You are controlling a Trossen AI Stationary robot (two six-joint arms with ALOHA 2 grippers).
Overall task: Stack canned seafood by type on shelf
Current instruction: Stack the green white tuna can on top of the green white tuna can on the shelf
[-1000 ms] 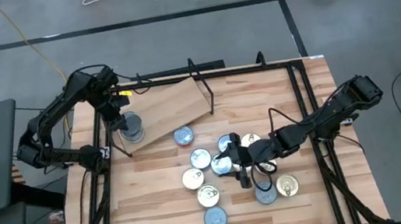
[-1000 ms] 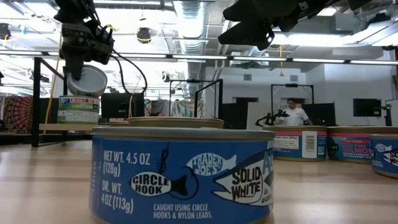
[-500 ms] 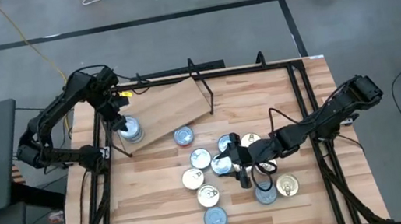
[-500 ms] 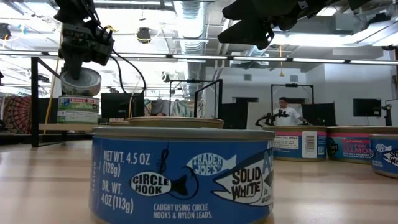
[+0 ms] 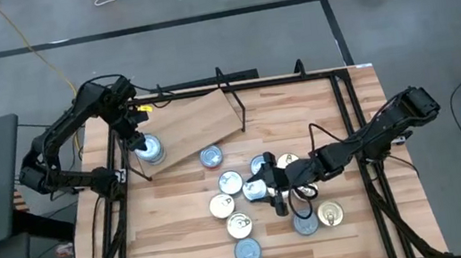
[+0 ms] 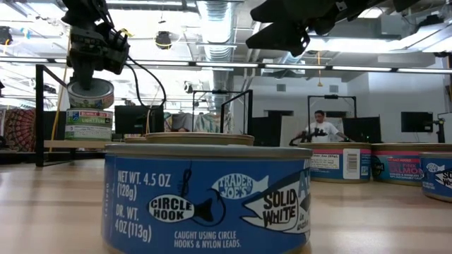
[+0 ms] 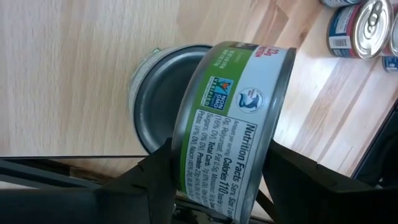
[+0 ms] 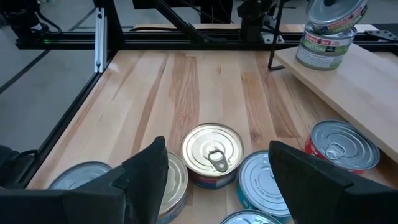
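My left gripper point(image 5: 135, 135) is shut on a green-and-white-labelled tin point(image 7: 236, 124) at the left end of the plywood shelf point(image 5: 193, 121). The tin hangs right over a second green-labelled tin point(image 6: 88, 125) whose base rests on the shelf; its lid point(image 7: 152, 99) shows beneath. My right gripper point(image 8: 217, 149) is open and hovers over the loose tins point(image 5: 248, 190), which stand on the tabletop, a gold-lidded one point(image 8: 212, 152) below it. A blue-labelled tin point(image 6: 208, 197) fills the low view. My left gripper pinches the held tin's lid and base between its two fingers, on opposite sides, coming from above and pointing down. The tin point(image 6: 90, 94) is slightly tilted just above the lower tin. Whether the two tins touch, I cannot tell.
A black rod point(image 5: 233, 101) stands at the shelf's right edge. Black frame rails point(image 5: 120, 208) run along the table's sides. Several more tins point(image 5: 246, 252) sit near the table's near edge. Bare board lies right of the stack. A person point(image 6: 321, 127) stands in the room behind.
My left gripper has tipped its held tin from lid-facing-outward to nearly level. The right arm has kept still.
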